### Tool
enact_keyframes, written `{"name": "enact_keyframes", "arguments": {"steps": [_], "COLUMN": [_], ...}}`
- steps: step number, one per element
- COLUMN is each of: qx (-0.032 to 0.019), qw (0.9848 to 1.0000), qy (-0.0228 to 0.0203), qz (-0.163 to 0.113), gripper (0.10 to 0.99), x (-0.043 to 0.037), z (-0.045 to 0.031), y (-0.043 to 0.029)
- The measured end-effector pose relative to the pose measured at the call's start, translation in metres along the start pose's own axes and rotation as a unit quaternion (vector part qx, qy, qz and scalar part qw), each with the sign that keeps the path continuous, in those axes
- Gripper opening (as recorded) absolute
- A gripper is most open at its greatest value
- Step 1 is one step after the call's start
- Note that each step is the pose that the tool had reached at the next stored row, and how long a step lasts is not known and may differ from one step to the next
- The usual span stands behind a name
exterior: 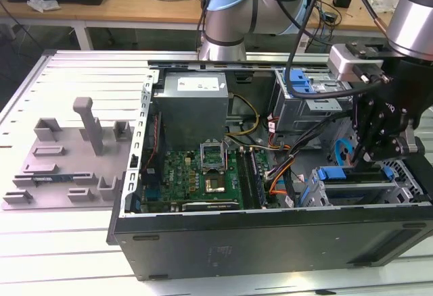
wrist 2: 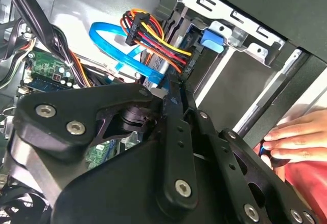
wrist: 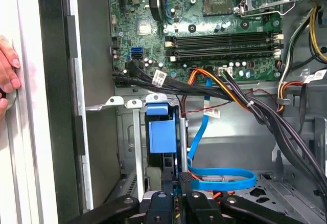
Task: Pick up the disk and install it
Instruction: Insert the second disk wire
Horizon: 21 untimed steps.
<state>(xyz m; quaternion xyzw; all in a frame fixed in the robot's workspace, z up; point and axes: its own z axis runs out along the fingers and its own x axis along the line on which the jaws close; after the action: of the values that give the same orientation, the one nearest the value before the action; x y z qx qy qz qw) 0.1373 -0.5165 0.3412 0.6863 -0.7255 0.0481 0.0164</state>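
Pale slatted worktop carries an open black computer case, where the black gripper, at right of frame, has its jaws closed on the blue-bracketed silver disk, standing edge-on in the drive bay.

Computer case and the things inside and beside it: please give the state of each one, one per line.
Computer case: lying on its side, side panel off, inside exposed.
Disk: on edge in the drive bay, blue bracket showing.
Pincer: down inside the case at the disk.
Processor socket: empty.
Blue data cable: loose, looped on the case floor.
Grey fixture: on the table beside the case, a small board in its front slot.
Hand: at the worktop's edge, clear of the case.
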Motion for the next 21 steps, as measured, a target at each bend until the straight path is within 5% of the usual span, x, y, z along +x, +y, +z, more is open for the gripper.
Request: {"name": "enact_keyframes", "arguments": {"steps": [7,9,18,21], "qx": [0.0005,0.0006,0.0028,0.0037], "qw": [1.0000,1.0000,0.9999,0.9997], "qy": [-0.0014,0.0005,0.0141,0.0211], "qz": [-0.006,-0.006,-0.007,-0.007], "gripper": [0.173,0.302,0.302,0.153], "x": [-0.0005,-0.0001,-0.0079,-0.0153], "z": [0.0054,-0.0020,-0.0331,-0.0383], "y": [0.0003,0.0000,-0.0007,-0.0004]}}
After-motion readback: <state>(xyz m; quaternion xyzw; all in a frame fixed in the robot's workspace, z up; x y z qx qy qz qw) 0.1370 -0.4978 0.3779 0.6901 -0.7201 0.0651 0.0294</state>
